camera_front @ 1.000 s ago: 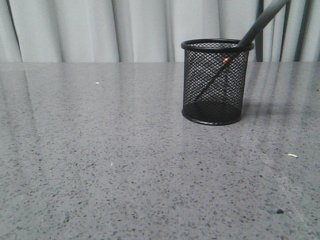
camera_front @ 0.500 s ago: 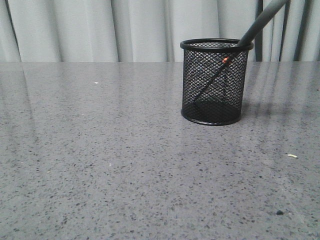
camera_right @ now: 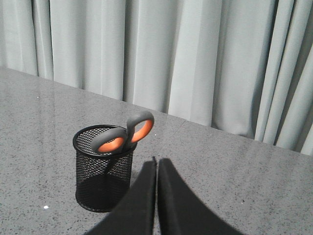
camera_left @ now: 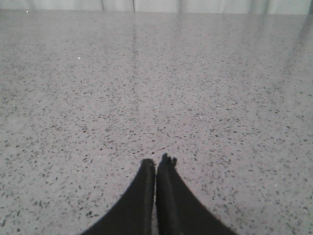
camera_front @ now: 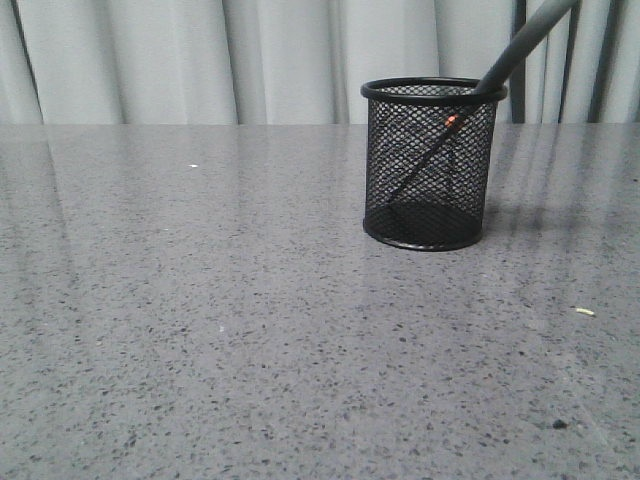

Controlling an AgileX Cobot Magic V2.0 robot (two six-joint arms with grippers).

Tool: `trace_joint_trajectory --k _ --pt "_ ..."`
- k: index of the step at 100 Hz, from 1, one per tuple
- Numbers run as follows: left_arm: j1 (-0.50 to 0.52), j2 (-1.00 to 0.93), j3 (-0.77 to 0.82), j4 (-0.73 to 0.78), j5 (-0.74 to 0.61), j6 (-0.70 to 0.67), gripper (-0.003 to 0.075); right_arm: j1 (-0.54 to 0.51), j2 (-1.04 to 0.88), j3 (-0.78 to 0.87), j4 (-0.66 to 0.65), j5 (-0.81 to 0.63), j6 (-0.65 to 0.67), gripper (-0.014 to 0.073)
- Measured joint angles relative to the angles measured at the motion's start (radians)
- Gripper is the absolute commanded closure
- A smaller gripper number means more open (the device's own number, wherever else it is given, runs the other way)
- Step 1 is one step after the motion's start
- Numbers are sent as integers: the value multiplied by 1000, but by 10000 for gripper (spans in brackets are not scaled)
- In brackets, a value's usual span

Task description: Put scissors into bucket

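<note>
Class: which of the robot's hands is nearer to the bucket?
Right, most likely. The right hand looks onto the bucket holding the scissors, apart from it. The left hand sees only bare table.

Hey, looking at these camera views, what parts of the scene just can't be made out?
- Scissors blade tips: front and right wrist views, blurred behind the bucket mesh.
- Scissors finger loops: front view, cut off by the top edge.
- Both arms: absent from the front view.
- Table directly under the left tool and right tool: hidden by their own closed fingers.

Scissors [camera_front: 520, 45] blades-down in upright bucket [camera_front: 432, 165], handle leaning on rim.
</note>
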Motion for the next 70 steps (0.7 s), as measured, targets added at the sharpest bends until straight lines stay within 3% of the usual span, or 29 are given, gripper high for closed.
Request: trace_joint_trajectory --k 70 --pt "0 0 0 4 0 -4 740 0 -3 33 0 -4 0 638"
